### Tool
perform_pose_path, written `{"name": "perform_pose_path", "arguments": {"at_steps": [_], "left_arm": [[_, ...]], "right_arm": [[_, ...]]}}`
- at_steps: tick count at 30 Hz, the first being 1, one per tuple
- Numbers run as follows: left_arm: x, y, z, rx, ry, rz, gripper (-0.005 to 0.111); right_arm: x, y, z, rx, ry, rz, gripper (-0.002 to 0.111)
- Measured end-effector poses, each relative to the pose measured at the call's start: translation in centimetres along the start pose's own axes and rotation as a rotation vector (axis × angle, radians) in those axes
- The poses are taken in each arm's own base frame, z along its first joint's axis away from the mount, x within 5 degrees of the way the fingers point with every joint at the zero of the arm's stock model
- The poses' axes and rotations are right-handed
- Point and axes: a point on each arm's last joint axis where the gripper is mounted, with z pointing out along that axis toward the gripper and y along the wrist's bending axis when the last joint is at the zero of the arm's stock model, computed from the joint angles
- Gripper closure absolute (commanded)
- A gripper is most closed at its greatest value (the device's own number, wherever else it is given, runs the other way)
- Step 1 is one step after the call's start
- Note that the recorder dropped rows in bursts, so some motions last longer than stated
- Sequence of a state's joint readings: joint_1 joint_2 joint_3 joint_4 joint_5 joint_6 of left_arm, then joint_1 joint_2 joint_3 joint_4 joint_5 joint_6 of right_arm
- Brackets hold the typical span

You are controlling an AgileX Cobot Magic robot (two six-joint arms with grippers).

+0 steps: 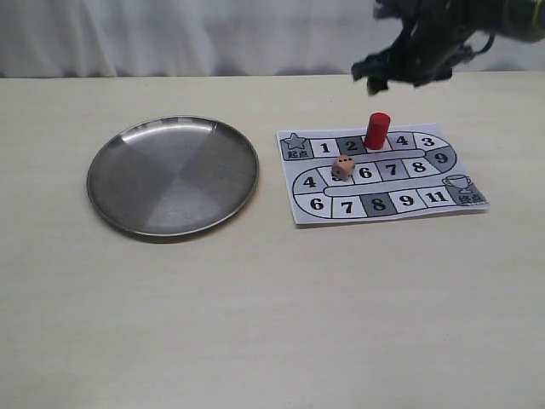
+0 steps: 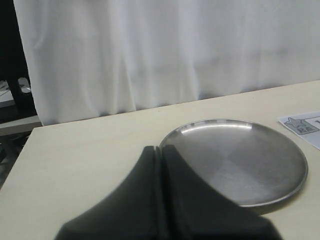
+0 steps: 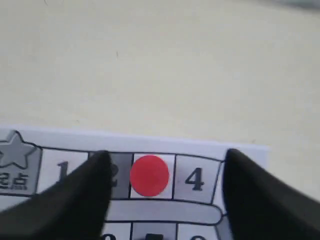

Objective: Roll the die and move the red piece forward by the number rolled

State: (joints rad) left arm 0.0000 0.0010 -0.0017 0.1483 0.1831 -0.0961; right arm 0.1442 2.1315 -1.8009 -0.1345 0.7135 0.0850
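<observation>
The red piece (image 1: pixel 376 130) stands upright on square 3 of the paper game board (image 1: pixel 383 200). From above, the red piece (image 3: pixel 149 175) shows as a red disc between squares 2 and 4. The tan die (image 1: pixel 343 167) rests on the board's middle row, on the square between 4 and 6. My right gripper (image 1: pixel 393 77) hangs open above the red piece; in the right wrist view the right gripper (image 3: pixel 166 167) has nothing between its fingers. My left gripper (image 2: pixel 160 152) is shut and empty, well away from the steel plate (image 2: pixel 280 195).
A round steel plate (image 1: pixel 119 149) lies on the beige table, left of the board. A white curtain hangs behind the table's far edge. The board's corner (image 2: pixel 301 125) shows beyond the plate.
</observation>
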Motion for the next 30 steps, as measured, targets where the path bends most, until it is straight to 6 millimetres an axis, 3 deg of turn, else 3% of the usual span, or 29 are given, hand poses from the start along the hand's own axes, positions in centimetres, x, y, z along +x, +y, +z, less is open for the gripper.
{"name": "perform_pose_path", "arguments": {"at_steps": [2, 3, 4, 5, 7, 10, 12, 13, 15, 24, 28, 30], "left_arm": [[0.0, 0.0, 0.0, 0.000, 0.000, 0.000, 0.107], [0.0, 0.0, 0.0, 0.000, 0.000, 0.000, 0.107], [0.0, 0.0, 0.0, 0.000, 0.000, 0.000, 0.107], [0.0, 0.0, 0.0, 0.000, 0.000, 0.000, 0.107], [0.0, 0.0, 0.0, 0.000, 0.000, 0.000, 0.107], [0.0, 0.0, 0.0, 0.000, 0.000, 0.000, 0.107], [0.0, 0.0, 0.0, 0.000, 0.000, 0.000, 0.107], [0.0, 0.0, 0.0, 0.000, 0.000, 0.000, 0.107], [0.0, 0.0, 0.0, 0.000, 0.000, 0.000, 0.107], [0.0, 0.0, 0.0, 0.000, 0.000, 0.000, 0.107], [0.0, 0.0, 0.0, 0.000, 0.000, 0.000, 0.107], [0.0, 0.0, 0.0, 0.000, 0.000, 0.000, 0.107]], "right_arm": [[-1.7, -0.5, -5.1, 0.005, -0.087, -0.017, 0.103], [-2.5, -1.0, -9.8, 0.013, -0.148, -0.036, 0.103], [-2.7, -1.2, -12.2, 0.017, -0.179, -0.041, 0.104], [-2.3, -1.6, -16.6, 0.022, -0.232, -0.040, 0.104], [-1.0, -1.9, -20.1, 0.025, -0.269, -0.041, 0.104], [4.3, -1.8, -24.8, -0.025, -0.368, -0.010, 0.104], [7.1, -1.5, -25.9, -0.061, -0.431, 0.020, 0.104], [10.0, -1.4, -26.6, -0.084, -0.491, 0.045, 0.104], [13.0, -1.2, -26.4, -0.097, -0.532, 0.065, 0.104], [27.9, -0.7, -22.0, -0.109, -0.682, 0.140, 0.104], [32.9, -0.5, -19.9, -0.105, -0.675, 0.146, 0.104], [34.2, -0.4, -19.5, -0.108, -0.661, 0.147, 0.104]]}}
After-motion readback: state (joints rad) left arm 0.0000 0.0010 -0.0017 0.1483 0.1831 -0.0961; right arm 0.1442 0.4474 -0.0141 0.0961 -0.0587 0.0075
